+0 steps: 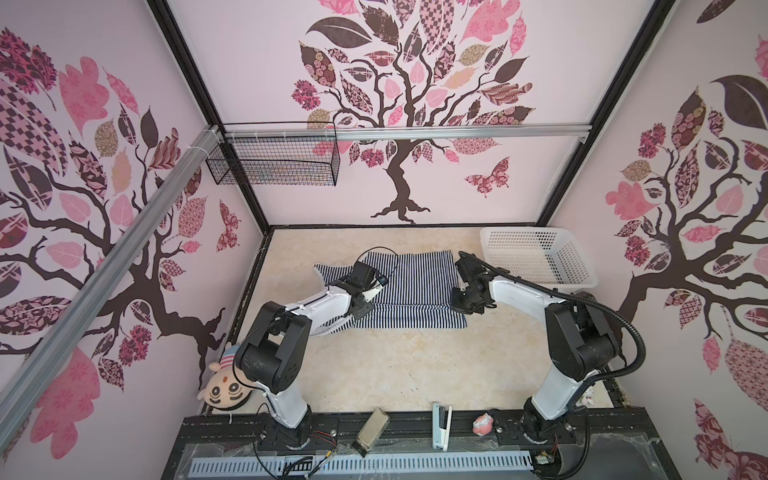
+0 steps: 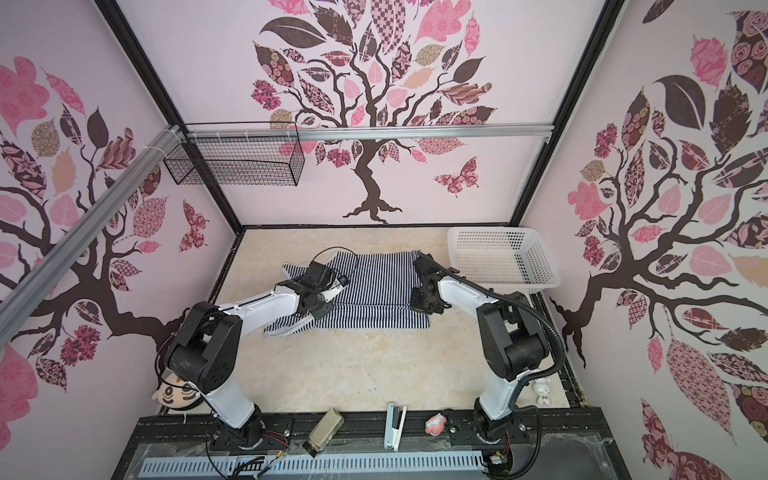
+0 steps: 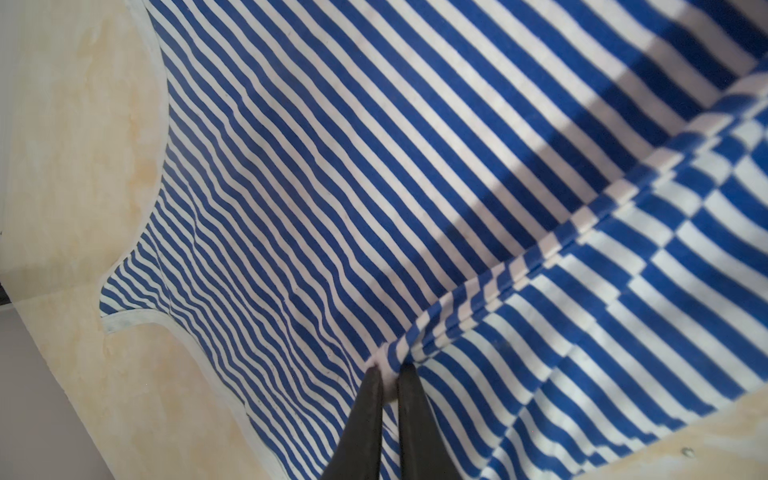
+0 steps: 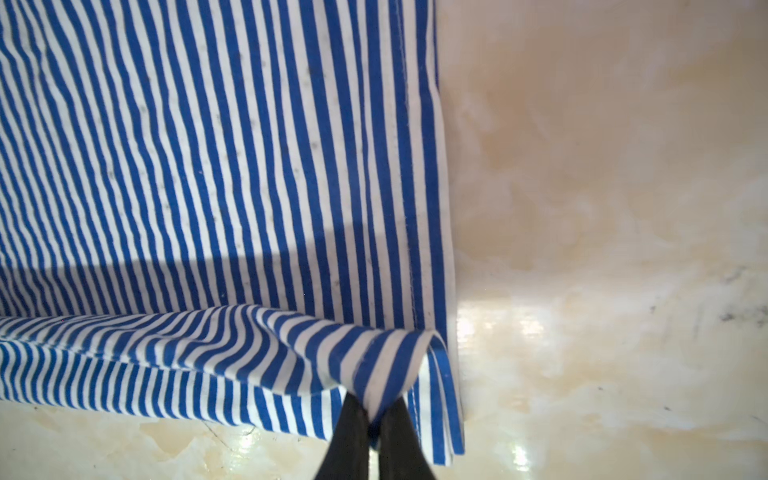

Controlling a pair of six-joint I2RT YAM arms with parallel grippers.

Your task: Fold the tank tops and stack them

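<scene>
Left wrist, right wrist: each arm's jaws pinch the tank top (image 3: 374,166).

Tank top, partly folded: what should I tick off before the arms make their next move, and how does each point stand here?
1. Left pincer shut on the tank top edge: ok, cloth is pinched between its fingers.
2. Right pincer shut on the hem corner: ok.
3. Held edge raised off the layer below: ok in both wrist views.
4. Far half of the cloth lying flat on the table: ok.
5. White basket apart from the cloth: ok.
6. Second top ready for stacking: cannot tell, none in view.
</scene>
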